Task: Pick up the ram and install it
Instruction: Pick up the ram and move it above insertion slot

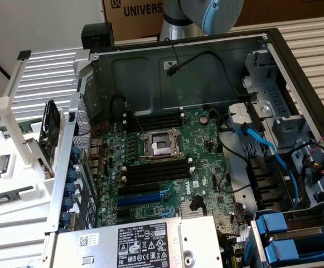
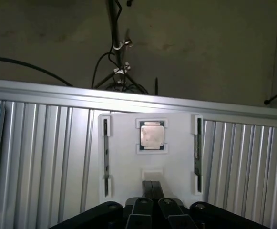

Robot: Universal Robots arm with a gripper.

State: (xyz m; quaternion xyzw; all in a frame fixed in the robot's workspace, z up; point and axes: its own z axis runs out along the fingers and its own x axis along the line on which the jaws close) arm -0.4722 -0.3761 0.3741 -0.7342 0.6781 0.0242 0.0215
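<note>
In the wrist view a white tray [image 2: 148, 157] lies on a ribbed metal surface. A narrow ram [image 2: 197, 155] sits in a holder along one side of the tray, and a second thin stick [image 2: 106, 157] sits along the opposite side. Between them lies the square silver processor chip [image 2: 152, 135]. My gripper [image 2: 151, 186] hangs well above the tray's near edge. Its two dark fingers [image 2: 148, 188] are pressed together, shut, with nothing between them. In the exterior view the ram [image 1: 3, 198] lies on the tray [image 1: 17, 215] at the exterior view's left, outside the computer case.
The open computer case [image 1: 295, 72] holds a green motherboard [image 1: 206, 162] with black memory slots [image 1: 153, 120] [image 1: 156, 170] either side of the processor socket [image 1: 162, 145]. Cables [image 1: 262, 142], blue drive bays [image 1: 287, 240] and a power supply [image 1: 145, 243] crowd the case. The arm [image 1: 206, 14] rises behind it.
</note>
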